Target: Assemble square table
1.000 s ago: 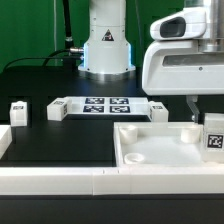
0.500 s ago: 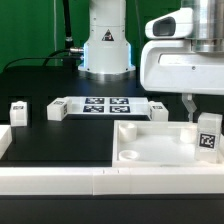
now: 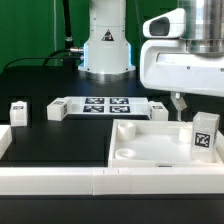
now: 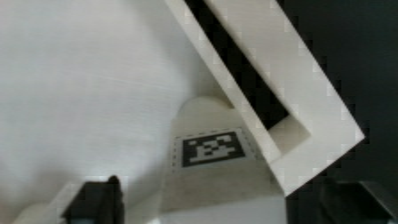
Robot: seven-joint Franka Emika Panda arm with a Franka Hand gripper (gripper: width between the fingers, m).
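The white square tabletop [image 3: 118,143] lies upside-up like a tray at the front of the exterior view's right. A white leg [image 3: 205,133] with a black-and-white tag stands tilted in its near right corner. My gripper [image 3: 192,113] is open over that leg. In the wrist view the leg [image 4: 217,140] sits between my two dark fingers [image 4: 98,200], beside the tabletop's raised rim [image 4: 267,75]. Three more legs stand on the black table: one at the far left [image 3: 18,111], one beside it [image 3: 57,108], one behind the tabletop [image 3: 158,110].
The marker board [image 3: 103,105] lies in the middle behind the tabletop. A long low white border rail [image 3: 60,180] runs along the front edge, with a white corner block at the left [image 3: 4,138]. The arm's base [image 3: 105,50] stands at the back.
My gripper and the leg have moved toward the exterior view's left. The tabletop has slid a little to the left with them.
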